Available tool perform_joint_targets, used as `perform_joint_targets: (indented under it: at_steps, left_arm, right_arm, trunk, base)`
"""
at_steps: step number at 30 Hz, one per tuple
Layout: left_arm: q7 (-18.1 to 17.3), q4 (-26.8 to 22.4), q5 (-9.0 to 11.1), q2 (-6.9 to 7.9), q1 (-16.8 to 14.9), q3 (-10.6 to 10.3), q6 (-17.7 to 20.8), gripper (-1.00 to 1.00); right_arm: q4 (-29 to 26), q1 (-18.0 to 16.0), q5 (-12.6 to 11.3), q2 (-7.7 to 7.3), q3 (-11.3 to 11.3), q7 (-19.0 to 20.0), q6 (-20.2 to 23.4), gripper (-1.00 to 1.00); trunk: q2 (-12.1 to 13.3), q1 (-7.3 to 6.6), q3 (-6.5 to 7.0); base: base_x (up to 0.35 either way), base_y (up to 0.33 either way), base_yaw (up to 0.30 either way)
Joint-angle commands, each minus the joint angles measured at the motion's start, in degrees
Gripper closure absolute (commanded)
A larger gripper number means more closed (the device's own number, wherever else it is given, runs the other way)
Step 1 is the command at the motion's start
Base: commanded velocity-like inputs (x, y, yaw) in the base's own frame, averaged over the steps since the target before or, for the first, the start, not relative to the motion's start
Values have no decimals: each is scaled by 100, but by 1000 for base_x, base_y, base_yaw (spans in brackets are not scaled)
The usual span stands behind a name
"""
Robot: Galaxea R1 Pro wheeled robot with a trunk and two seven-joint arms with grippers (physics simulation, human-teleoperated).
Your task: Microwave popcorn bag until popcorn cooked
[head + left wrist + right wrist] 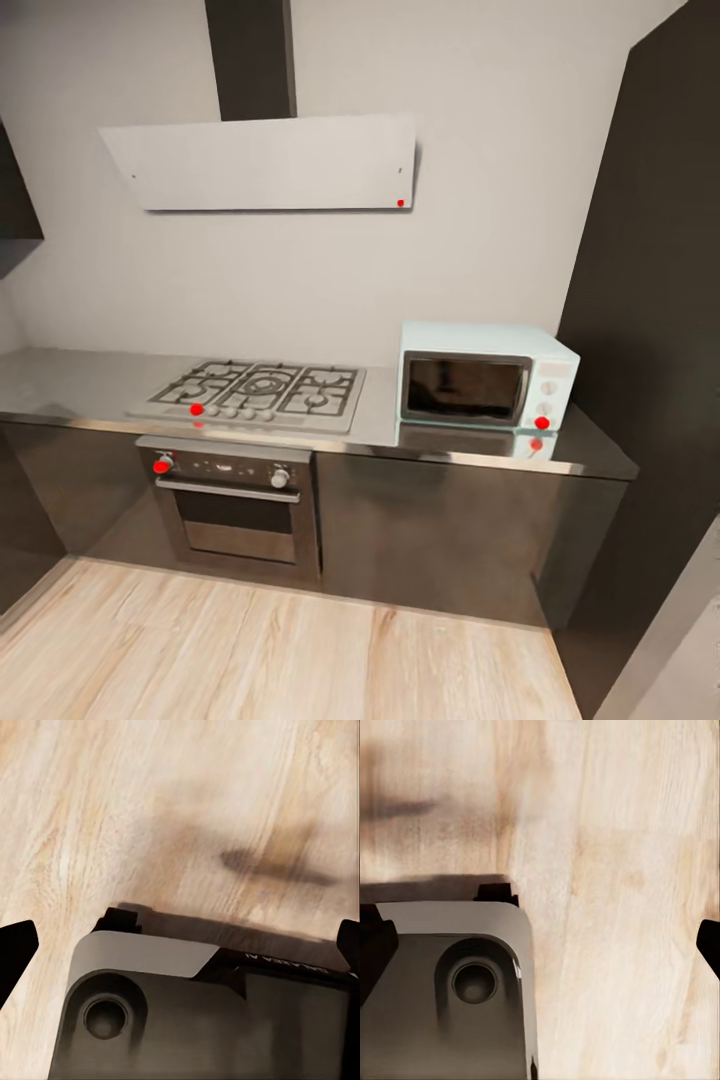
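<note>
Seen from my head camera, the microwave [488,376] sits at the right end of the countertop [80,385], its dark glass door closed and its knobs and a red light on the right side of its front. I cannot tell through the glass what, if anything, is inside. To its left, just beside it, a gas hob [255,392] is set into the steel surface, with a row of knobs along its near edge, one marked red. Below the hob sits a black built-in oven [235,505] with a steel handle, door closed, flanked by dark cabinet fronts [440,535]. A pale extractor hood [262,160] hangs on the wall above the hob. A tall dark cabinet [650,300] stands at the far right, next to the microwave. Light wooden floor [270,655] stretches between me and the cabinets.

My left claw [180,945] hangs over that wooden floor, its two dark fingertips [16,945] spread wide to the frame's edges, released and empty, above part of my grey base [195,1020]. My right claw [540,937] is likewise spread open over the floor, holding nothing, its fingertips [709,941] far apart, with another corner of my base [450,997] beneath it.
</note>
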Motion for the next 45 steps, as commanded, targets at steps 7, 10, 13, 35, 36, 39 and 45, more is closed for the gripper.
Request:
perform_joint_targets:
  at_steps: [7,10,13,35,36,39,45]
  left_arm:
    - [-8,10,85,5,-4,-49,-64,-100]
    - [-8,10,87,8,-2,-48,-68,-100]
    - [-8,10,87,8,-1,-49,-69,-100]
    - [-1,19,104,60,-4,-31,-77,-100]
    - [0,19,105,61,-4,-36,-78,-100]
    - [1,20,105,61,-3,-39,-71,-100]
    - [1,19,105,47,-3,-40,-75,-100]
  right_arm:
    - [16,-7,-7,11,-17,-31,18,-100]
    - [16,-7,-6,13,-19,-65,28,-100]
    - [16,-7,-6,20,-22,-69,29,-100]
    - [4,-7,99,-5,58,-91,-66,-100]
    - [-91,-6,105,-11,53,-68,-48,-100]
    - [-1265,-3,103,4,54,11,140,-100]
    - [-4750,-7,80,31,56,8,2493,-100]
  trunk:
    - [-4,1,3]
    - [-4,1,16]
    - [-4,1,30]
    - [-4,1,68]
    - [-4,1,68]
    - [-4,1,68]
    - [-4,1,68]
  base:
    - [85,-176,-66]
    - [3,-6,-240]
    - [0,-1,-248]
    - [0,0,-73]
    - [0,0,0]
    - [0,0,0]
    - [0,0,0]
